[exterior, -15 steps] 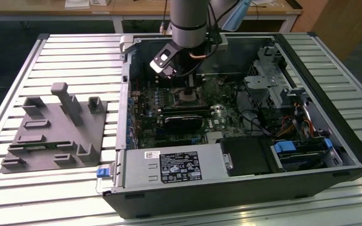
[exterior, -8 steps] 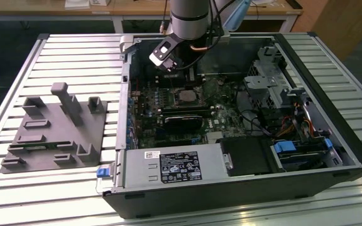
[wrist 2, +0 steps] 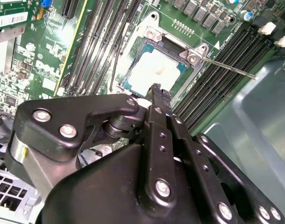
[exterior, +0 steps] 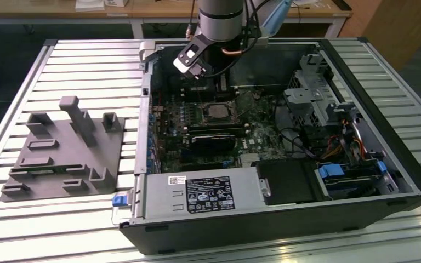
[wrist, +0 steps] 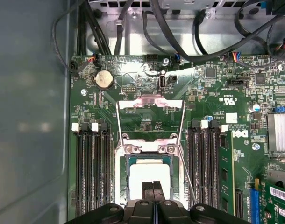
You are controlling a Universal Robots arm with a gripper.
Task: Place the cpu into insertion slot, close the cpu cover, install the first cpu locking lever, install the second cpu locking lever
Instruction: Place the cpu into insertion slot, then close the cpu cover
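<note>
The cpu (wrist: 149, 173) lies flat in the insertion slot (wrist: 121, 186) on the green board, its silver top bright under the light; it also shows in the second wrist view (wrist 2: 154, 70) and in the exterior view (exterior: 216, 112). The cpu cover (wrist: 150, 101) stands swung up and open from its hinge, a thin silver frame. One locking lever (wrist 2: 229, 66) is a thin rod sticking out free beside the socket. My gripper (wrist: 153, 187) hovers just above the cpu, fingers shut with nothing between them; in the exterior view it (exterior: 195, 70) hangs over the case's back.
Black memory slots (wrist: 91, 172) flank the socket on both sides. Cables (wrist: 133, 28) run along the board's edge. The case wall (exterior: 371, 115), drive cage (exterior: 313, 98) and power supply (exterior: 203, 194) box in the board. A grey fixture (exterior: 64, 153) sits outside the case.
</note>
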